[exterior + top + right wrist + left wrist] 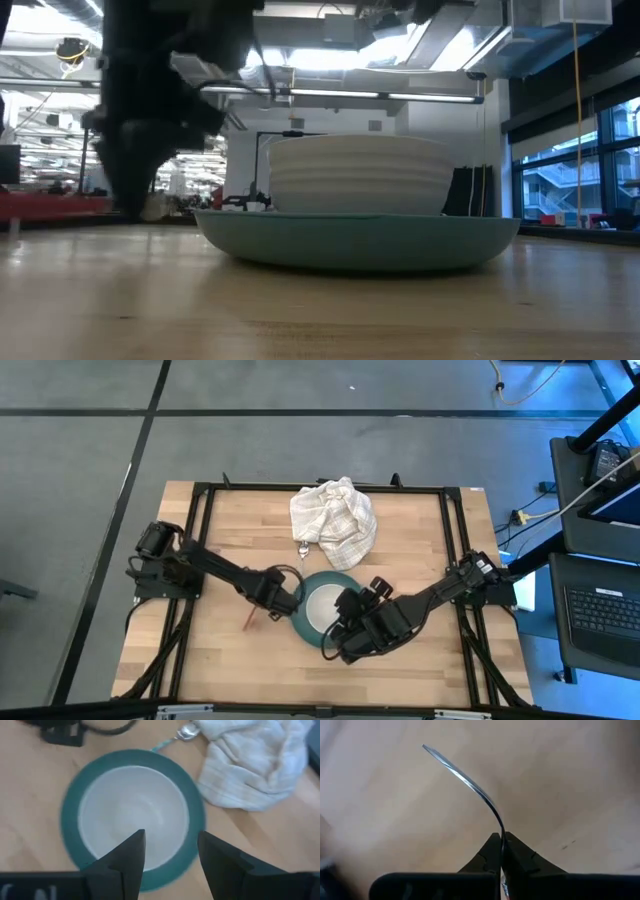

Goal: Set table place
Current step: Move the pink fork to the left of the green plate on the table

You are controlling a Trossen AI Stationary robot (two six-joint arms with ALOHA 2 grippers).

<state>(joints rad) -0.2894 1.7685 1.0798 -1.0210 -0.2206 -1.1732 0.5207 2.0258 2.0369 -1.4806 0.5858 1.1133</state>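
Left of the teal plate (322, 612), the left tool (268, 600) is clamped on the fork (470, 785), thin, stiff and slippery, so best pinched at its red handle (248, 622). The white bowl (134, 815) sits in the plate on the counter (230, 660). The right tool (170, 851) hovers spread and empty over it. Its wrist view shows the spoon (187, 731) by the checked cloth (255, 760).

Table (420, 550): bowl (322, 607) in plate (300, 622), centre front; cloth (335, 520) behind plate, spoon (187, 731) at its edge; fork (470, 785) left of plate, in left gripper (283, 600).
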